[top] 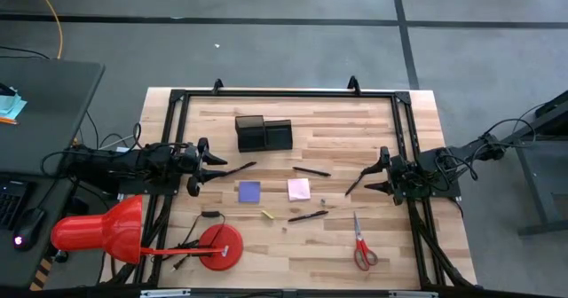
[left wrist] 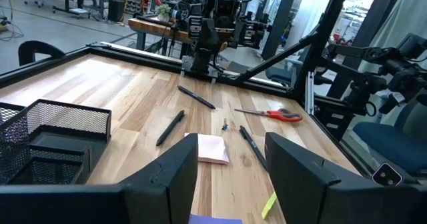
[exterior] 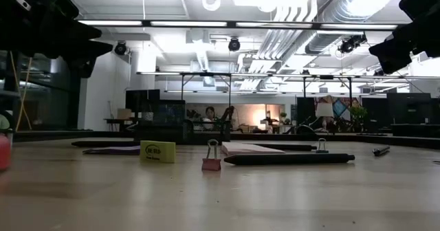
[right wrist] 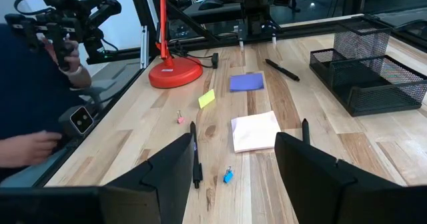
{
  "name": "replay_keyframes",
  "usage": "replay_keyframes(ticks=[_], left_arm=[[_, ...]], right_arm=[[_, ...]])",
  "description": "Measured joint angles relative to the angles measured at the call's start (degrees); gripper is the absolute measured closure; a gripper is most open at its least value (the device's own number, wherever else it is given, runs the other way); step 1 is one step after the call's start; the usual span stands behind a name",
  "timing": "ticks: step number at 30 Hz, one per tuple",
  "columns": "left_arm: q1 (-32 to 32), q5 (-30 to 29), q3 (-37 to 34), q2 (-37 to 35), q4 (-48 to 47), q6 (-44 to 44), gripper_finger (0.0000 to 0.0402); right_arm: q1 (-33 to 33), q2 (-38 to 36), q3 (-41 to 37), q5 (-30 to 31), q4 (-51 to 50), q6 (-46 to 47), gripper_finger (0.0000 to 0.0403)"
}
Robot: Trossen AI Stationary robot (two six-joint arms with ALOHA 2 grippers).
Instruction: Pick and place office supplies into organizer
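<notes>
Both grippers hover open and touch nothing. My left gripper (top: 206, 168) (left wrist: 230, 177) is at the table's left side, my right gripper (top: 371, 181) (right wrist: 233, 177) at its right. Between them lie the purple pad (top: 249, 192) (right wrist: 247, 82), the pink pad (top: 299, 189) (left wrist: 210, 149) (right wrist: 255, 131), the small yellow piece (top: 267, 215) (right wrist: 207, 98) and several black pens (top: 307, 215) (top: 311, 171) (top: 235, 169), all flat on the wood but the yellow piece, which stands on its edge. The red-handled scissors (top: 363, 245) (left wrist: 270, 115) lie near the right front. The black mesh organizer (top: 264, 134) (left wrist: 47, 144) (right wrist: 373, 74) stands toward the far edge.
A red desk lamp stands at the near left, with its round base (top: 220, 247) (right wrist: 175, 71) on the table and its shade (top: 98, 231) off the edge. Small binder clips (right wrist: 179, 119) (right wrist: 227, 176) lie among the pens. A black frame (top: 284, 94) rims the table. A person's hands (right wrist: 67, 57) show beyond it.
</notes>
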Motion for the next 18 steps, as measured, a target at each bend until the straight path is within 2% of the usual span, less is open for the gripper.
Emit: replay_keyframes(ticks=[6, 12, 16, 18], left_arm=[[0.0, -0.14, 0.01, 0.02, 0.95, 0.03, 0.024], [0.0, -2.66, 0.02, 0.03, -1.26, 0.07, 0.024], [0.0, -0.82, 0.02, 1.58, -2.04, 0.26, 0.024], [0.0, -1.93, 0.02, 2.35, -1.75, 0.86, 0.024]], right_arm=[[-0.01, -0.02, 0.0, 0.0, -0.01, 0.0, 0.0197], [-0.01, -0.02, 0.0, 0.0, 0.0, 0.0, 0.0197], [0.0, 0.0, 0.0, 0.0, 0.0, 0.0, 0.0196], [-0.01, -0.02, 0.0, 0.0, 0.0, 0.0, 0.0196]])
